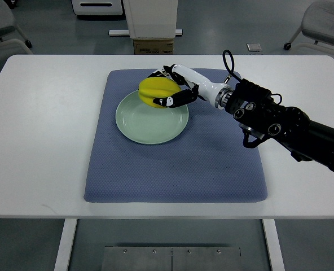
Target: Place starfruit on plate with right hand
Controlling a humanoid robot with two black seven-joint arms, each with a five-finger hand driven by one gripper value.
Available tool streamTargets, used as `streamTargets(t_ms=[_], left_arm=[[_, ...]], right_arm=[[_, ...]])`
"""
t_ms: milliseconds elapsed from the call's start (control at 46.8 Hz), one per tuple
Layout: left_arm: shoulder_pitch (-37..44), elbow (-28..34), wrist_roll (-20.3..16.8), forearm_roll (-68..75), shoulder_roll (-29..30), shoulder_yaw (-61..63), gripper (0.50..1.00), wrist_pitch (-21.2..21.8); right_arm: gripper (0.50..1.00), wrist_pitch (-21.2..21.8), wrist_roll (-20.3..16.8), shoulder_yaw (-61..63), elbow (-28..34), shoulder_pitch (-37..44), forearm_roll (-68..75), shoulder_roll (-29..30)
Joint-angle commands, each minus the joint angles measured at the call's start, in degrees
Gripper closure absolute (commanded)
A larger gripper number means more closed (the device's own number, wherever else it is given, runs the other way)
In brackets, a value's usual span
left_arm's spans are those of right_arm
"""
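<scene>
A yellow starfruit is held in my right hand, whose white and black fingers are curled around it. The hand holds the fruit over the far rim of a pale green plate. I cannot tell whether the fruit touches the plate. The plate lies on a blue mat in the middle of the white table. My right arm comes in from the right edge. My left arm is out of view.
Office chairs stand beyond the table at the far left and far right. A white machine base with a cardboard box stands behind the table's far edge.
</scene>
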Motion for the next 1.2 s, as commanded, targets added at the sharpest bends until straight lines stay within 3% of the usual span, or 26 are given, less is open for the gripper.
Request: streamTargets(t_ms=[0,128,214,321,363,406,428,727,941,1176], left_arm=[[-0.02,0.00,0.00,0.00,0.00,-0.03,0.500,-0.02],[-0.02,0.00,0.00,0.00,0.00,0.05,0.500,-0.02],[-0.02,0.00,0.00,0.00,0.00,-0.03,0.500,-0.02],[-0.02,0.00,0.00,0.00,0.00,-0.03,0.500,-0.02],[-0.02,0.00,0.00,0.00,0.00,-0.03,0.500,-0.02],[-0.02,0.00,0.00,0.00,0.00,-0.03,0.500,-0.02],[-0.02,0.00,0.00,0.00,0.00,-0.03,0.500,-0.02],[-0.02,0.00,0.00,0.00,0.00,0.05,0.500,-0.02],[-0.02,0.00,0.00,0.00,0.00,-0.03,0.500,-0.02],[-0.02,0.00,0.00,0.00,0.00,-0.03,0.500,-0.02]], right_arm=[[1.000,0.01,-0.45,-0.11,-0.90,-1.05,-0.04,0.03],[0.996,0.01,-0.54,0.33,-0.99,-2.46,0.14,0.03],[0.890,-0.08,-0.63,0.33,-0.90,-3.16,0.40,0.03],[0.802,-0.08,-0.63,0.33,-0.81,-3.95,0.58,0.03],[0.689,-0.16,-0.63,0.33,-0.90,-4.22,0.58,0.03],[0.537,-0.25,-0.63,0.33,-0.90,-4.40,0.58,0.03],[0.500,-0.25,-0.63,0.33,-0.90,-4.40,0.67,0.03],[0.500,-1.39,0.08,1.56,-0.55,-3.34,0.67,0.03],[0.500,-1.31,-0.54,13.59,-0.64,-3.43,0.67,0.03],[0.500,-1.31,-0.54,18.78,-0.81,-6.06,6.19,0.03]])
